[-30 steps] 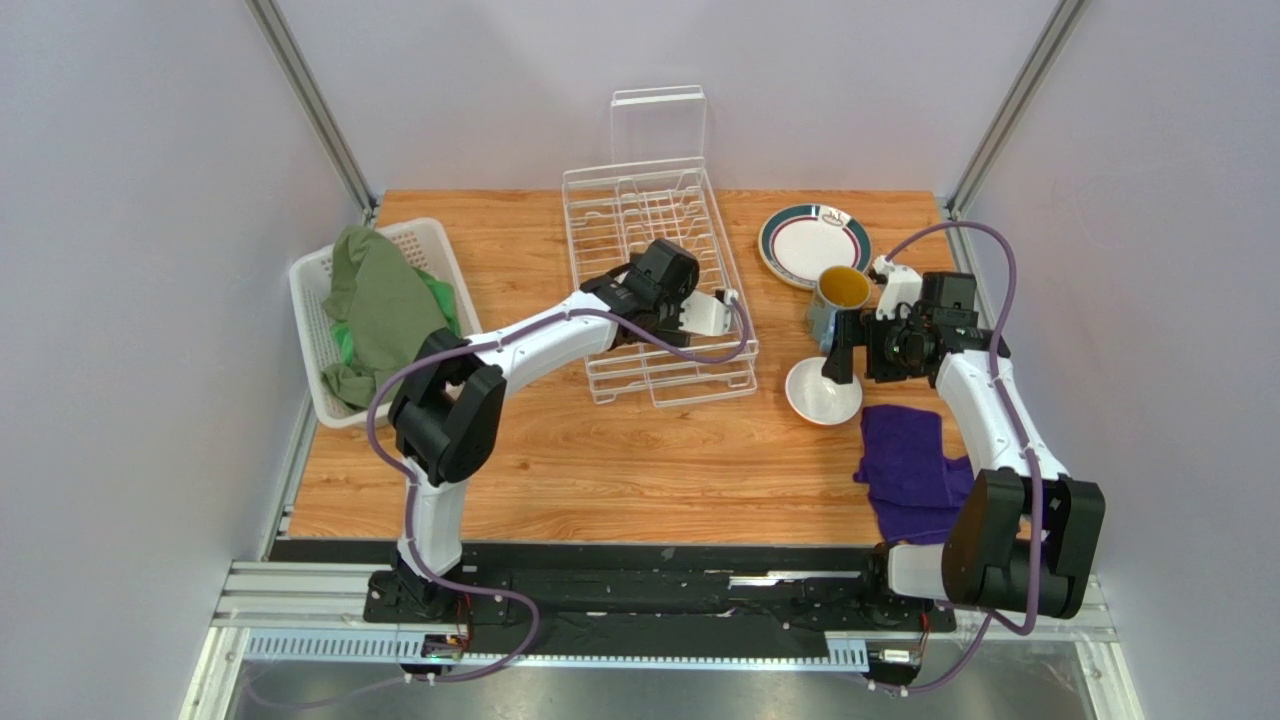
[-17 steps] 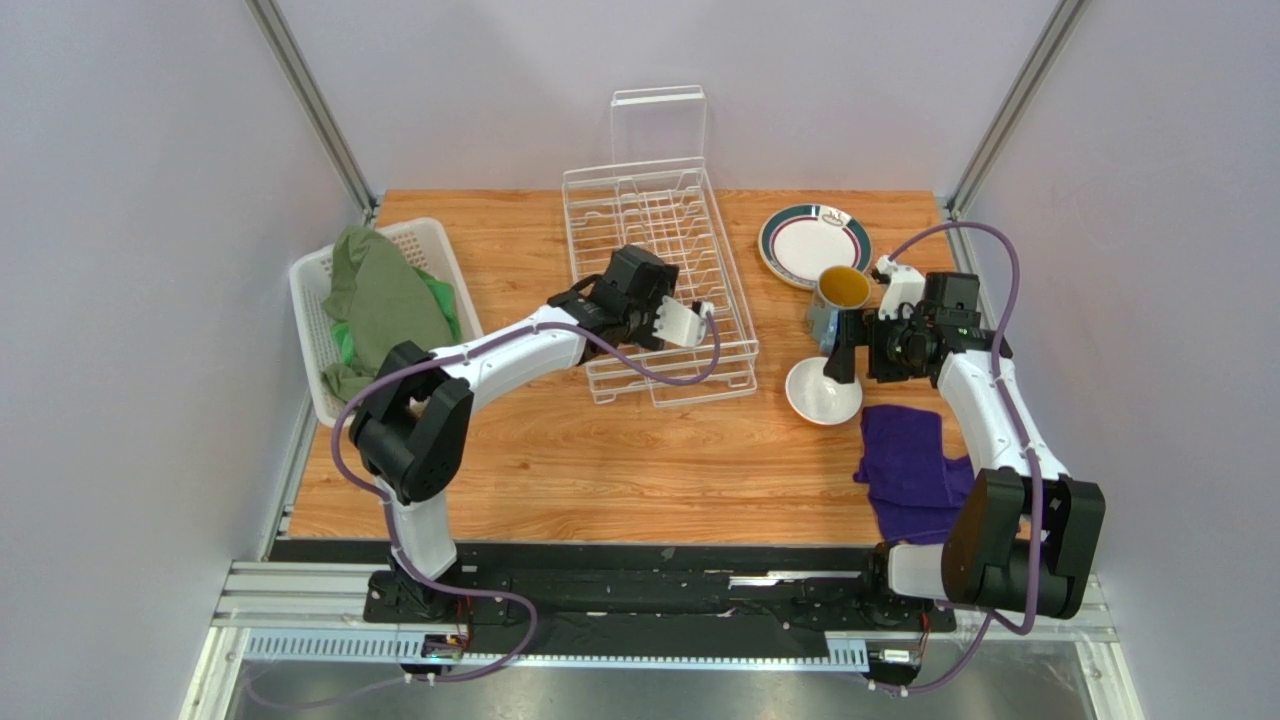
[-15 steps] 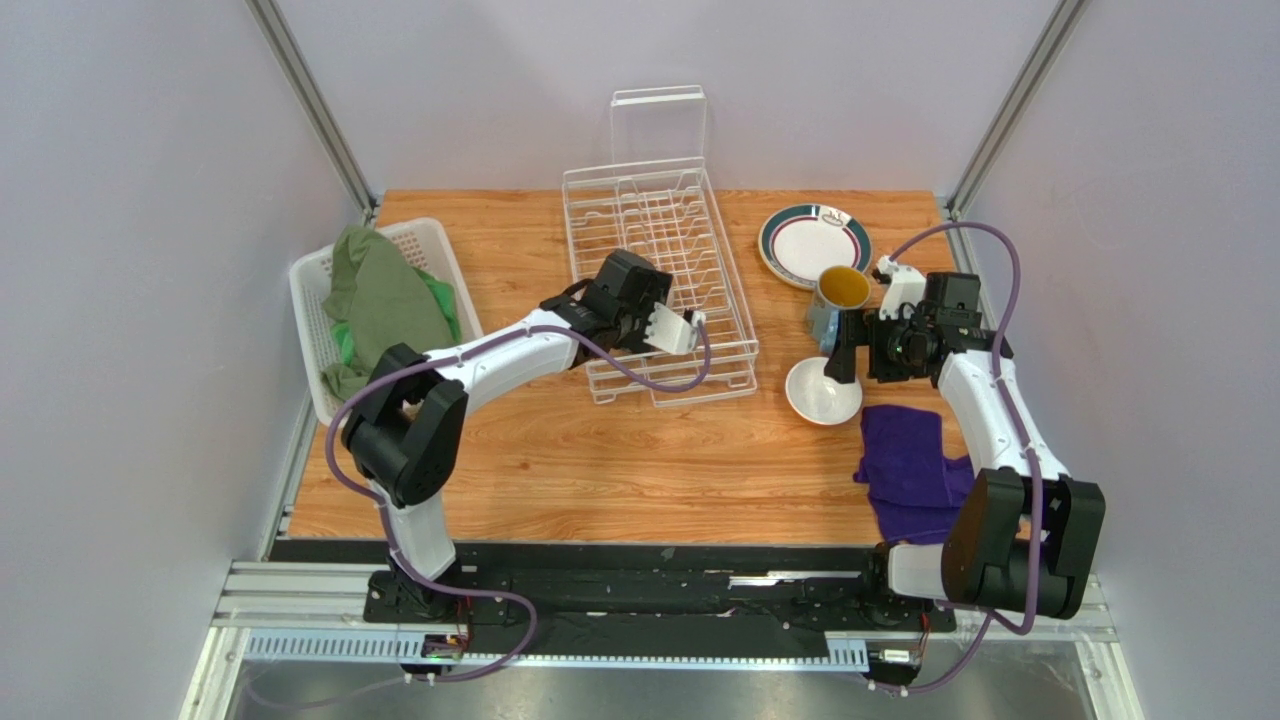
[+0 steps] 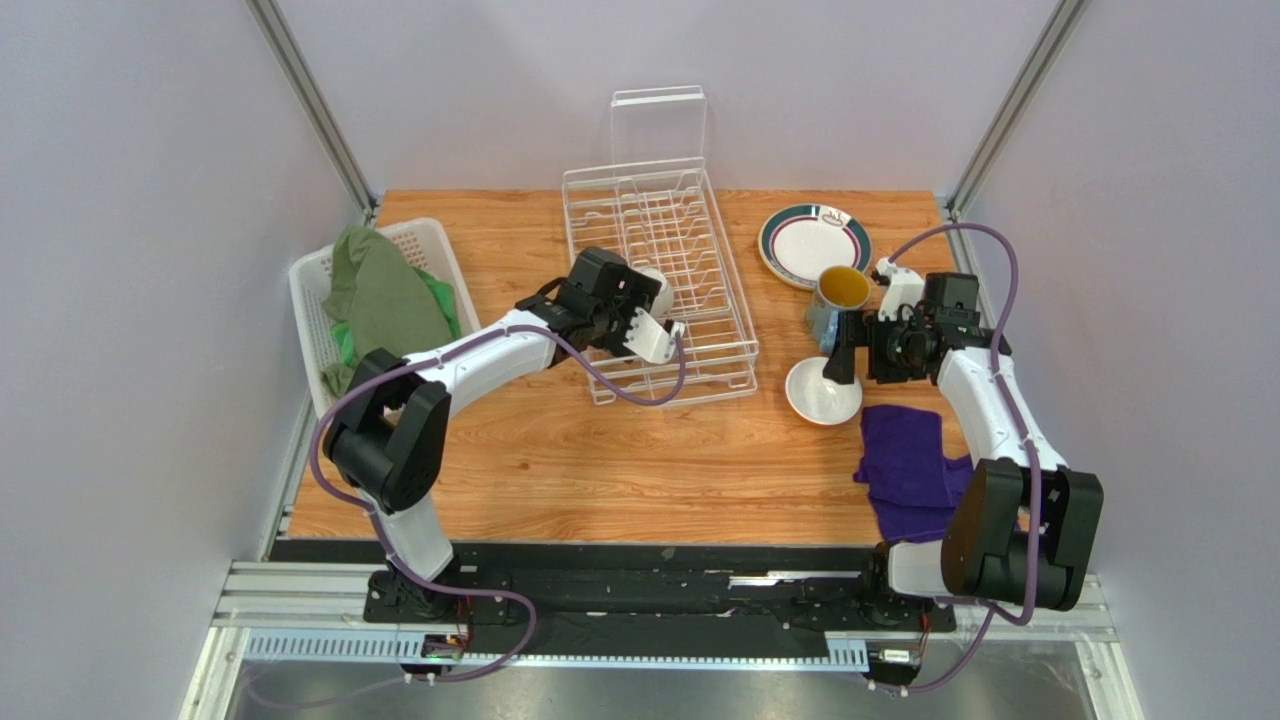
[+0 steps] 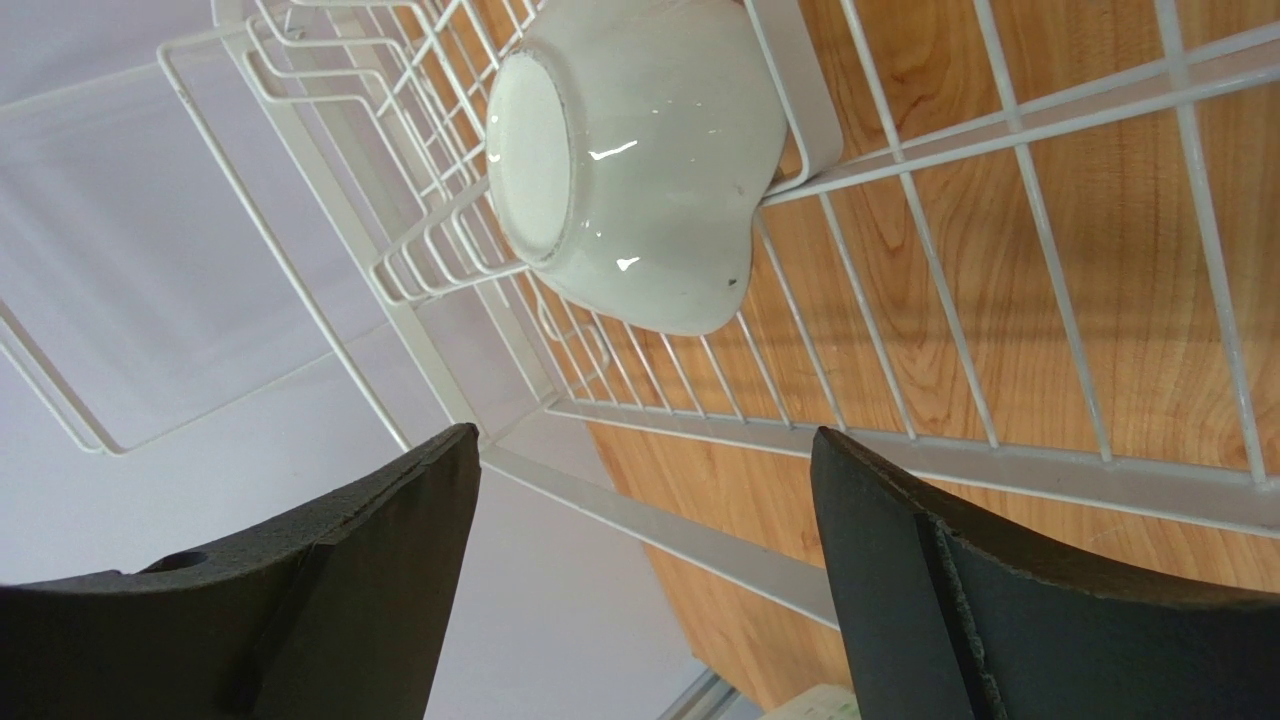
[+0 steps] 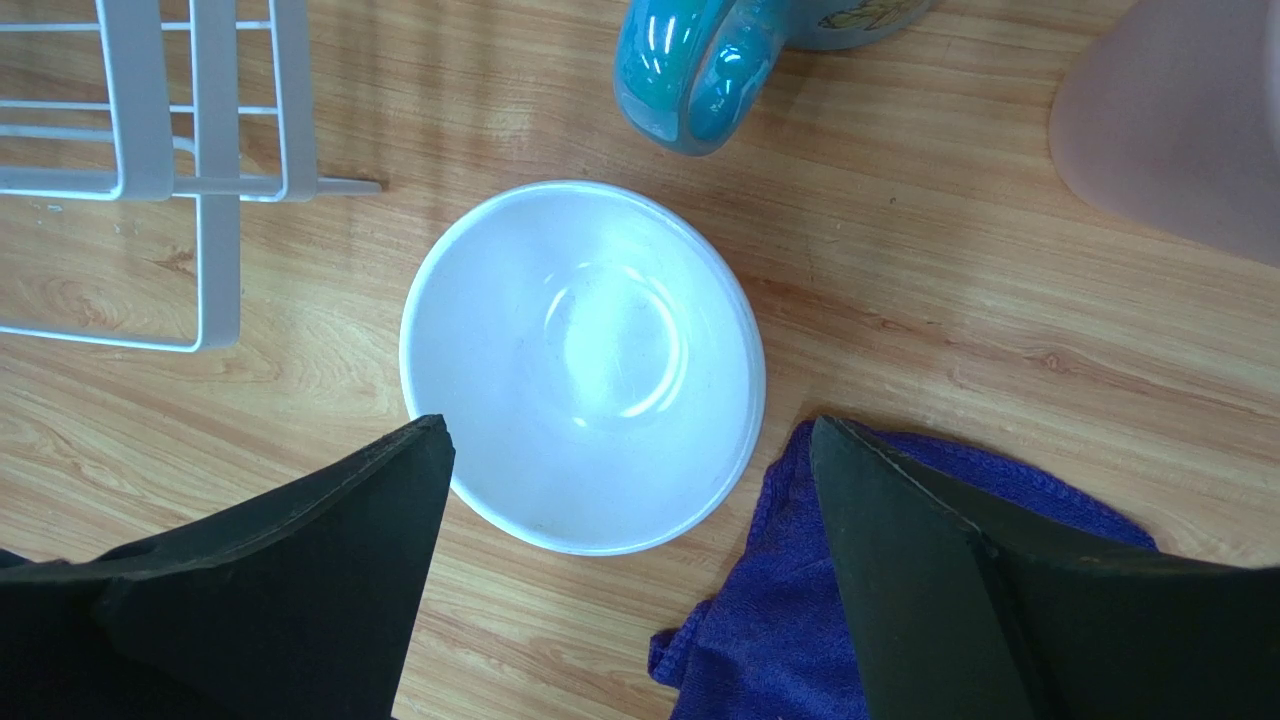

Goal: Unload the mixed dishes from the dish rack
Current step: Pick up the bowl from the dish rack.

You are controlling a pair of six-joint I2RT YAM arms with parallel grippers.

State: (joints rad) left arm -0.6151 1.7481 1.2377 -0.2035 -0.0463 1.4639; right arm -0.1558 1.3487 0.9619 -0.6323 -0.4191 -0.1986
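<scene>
Near the right edge of the desk: a crumpled purple cloth, just beside a bowl, white inside, upright on the bare wood. Right end effector spread wide above that bowl, gripping nothing, dark fingers on either side of the rim in the right wrist view. Just beyond the bowl, a blue mug with yellow inside, upright, handle toward the bowl. Farther on, toward the far right corner, a dark-rimmed plate lying flat. Only in the right wrist view: a pink cup near the mug, not made out from overhead.

Mid-desk, running toward the far edge: the white wire rack, clear panel upright at its far end. Left end effector spread over the rack's near left part, holding nothing. In the left wrist view: a small white cup lying on its side among the wires, base toward the camera, apart from both fingers.

Along the left edge: a white slatted basket holding a green cloth. Wood-grain desk top, pale lilac walls on three sides, metal posts at the far corners.
</scene>
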